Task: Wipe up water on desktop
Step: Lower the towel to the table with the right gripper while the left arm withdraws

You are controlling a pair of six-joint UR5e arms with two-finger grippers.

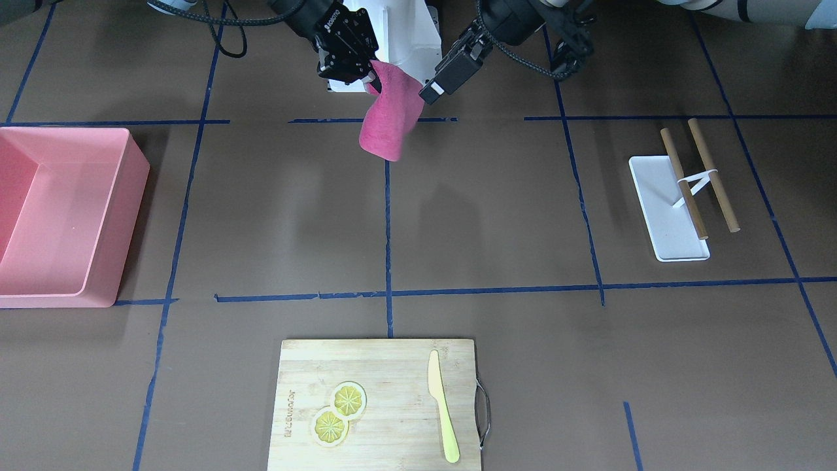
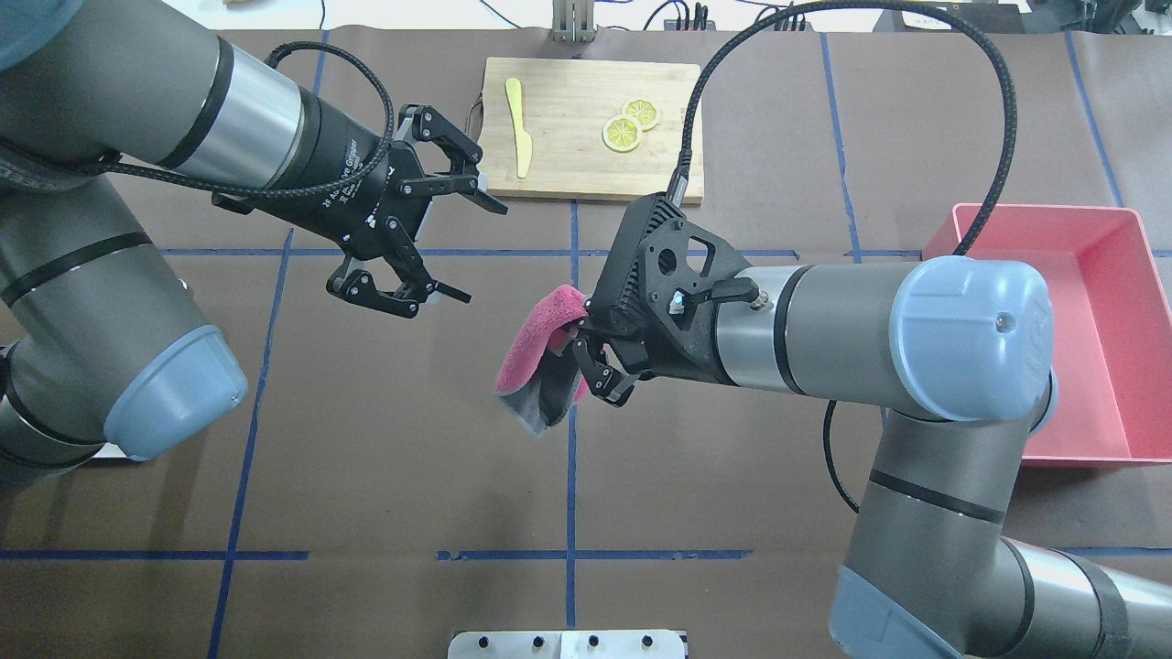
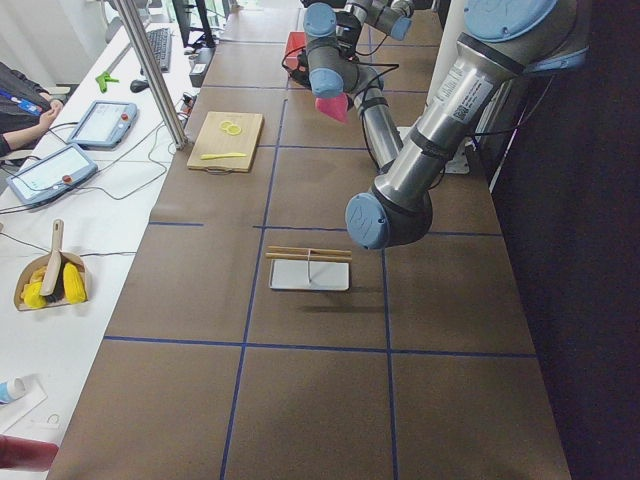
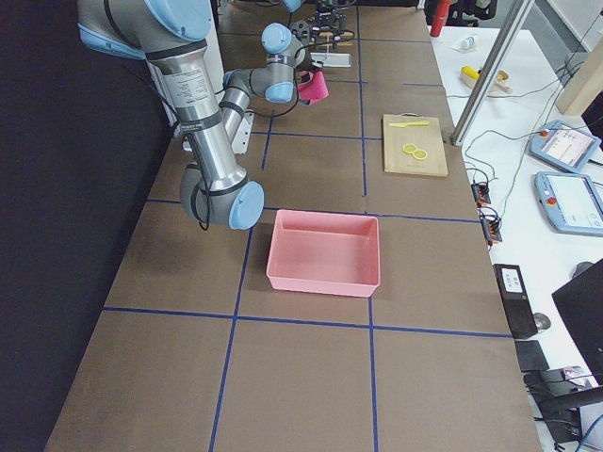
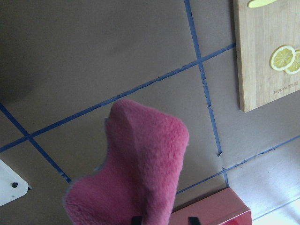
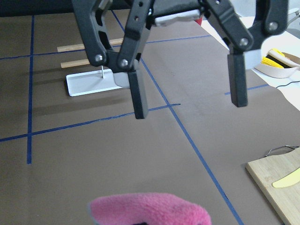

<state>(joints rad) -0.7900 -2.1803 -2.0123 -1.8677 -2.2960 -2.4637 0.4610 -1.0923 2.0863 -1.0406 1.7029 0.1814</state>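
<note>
The desktop is a dark-brown surface with a grid of blue tape lines; I can make out no water on it. My right gripper is shut on a pink cloth and holds it in the air near the robot's side of the middle. The cloth hangs down from the right gripper. My left gripper is open and empty, raised, a short way from the cloth. It shows wide open in the right wrist view. The cloth fills the lower left wrist view.
A pink bin stands on the robot's right. A bamboo cutting board with lemon slices and a yellow knife lies at the far edge. A white tray with two wooden sticks lies on the robot's left.
</note>
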